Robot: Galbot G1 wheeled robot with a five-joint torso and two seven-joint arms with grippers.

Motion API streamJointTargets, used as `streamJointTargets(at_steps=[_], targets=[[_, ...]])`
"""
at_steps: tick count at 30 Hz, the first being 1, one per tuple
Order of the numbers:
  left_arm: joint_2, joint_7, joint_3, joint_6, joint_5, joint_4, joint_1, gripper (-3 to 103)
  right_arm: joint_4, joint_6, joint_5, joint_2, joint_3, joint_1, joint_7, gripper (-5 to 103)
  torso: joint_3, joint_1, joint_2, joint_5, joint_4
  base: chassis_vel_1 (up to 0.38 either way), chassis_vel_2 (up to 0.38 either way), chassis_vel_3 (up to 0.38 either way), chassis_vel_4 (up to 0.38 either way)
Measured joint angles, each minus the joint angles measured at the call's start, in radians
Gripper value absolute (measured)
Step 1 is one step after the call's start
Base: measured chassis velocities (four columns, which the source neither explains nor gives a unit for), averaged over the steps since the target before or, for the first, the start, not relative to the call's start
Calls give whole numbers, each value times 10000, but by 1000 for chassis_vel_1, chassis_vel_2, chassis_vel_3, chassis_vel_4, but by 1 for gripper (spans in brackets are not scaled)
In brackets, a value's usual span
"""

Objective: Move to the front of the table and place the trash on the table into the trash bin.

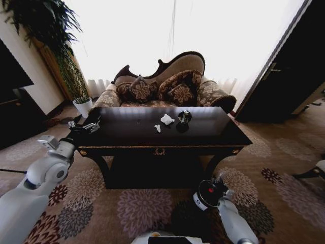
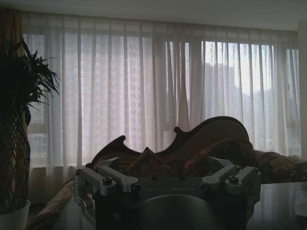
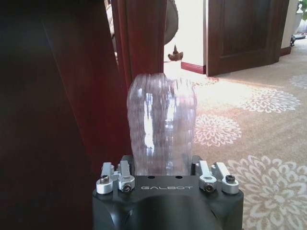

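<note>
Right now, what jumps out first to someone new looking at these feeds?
The glossy dark table dead ahead, with white paper wads and a dark round shiny object near the middle of its top. Behind it, an ornate sofa against blown-out bright curtains. The left gripper hovers at the table's left edge; the right gripper hangs low over the carpet in front, by the trash bin.

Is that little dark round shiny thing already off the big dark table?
No, the small dark round shiny object sits on the glossy dark wooden table beside a crumpled white paper wad.
</note>
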Motion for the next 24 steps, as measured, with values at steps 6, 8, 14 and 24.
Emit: streamJointTargets(at_steps=[6, 8, 14, 24], targets=[[-1, 0, 1, 0, 4, 0, 0, 100, 156, 45, 40, 34, 32, -144, -42, 78, 0, -1, 0, -1, 1, 0, 0, 0, 0], [0, 0, 1, 0, 5, 1, 0, 100, 259, 67, 34, 62, 44, -246, -56, 84, 0, 0, 0, -2, 1, 0, 0, 0, 0], [-1, 2, 1, 0, 6, 0, -1, 100, 1228, 91, 7, 125, 161, -1038, 68, 100, 0, 0, 0, -2, 4, 0, 0, 0, 0], [-1, 6, 2, -4, 6, 1, -1, 100, 6134, -249, 415, 430, 952, -4816, 508, 100, -2, -3, 1, -4, 0, 0, 0, 0, 0]])
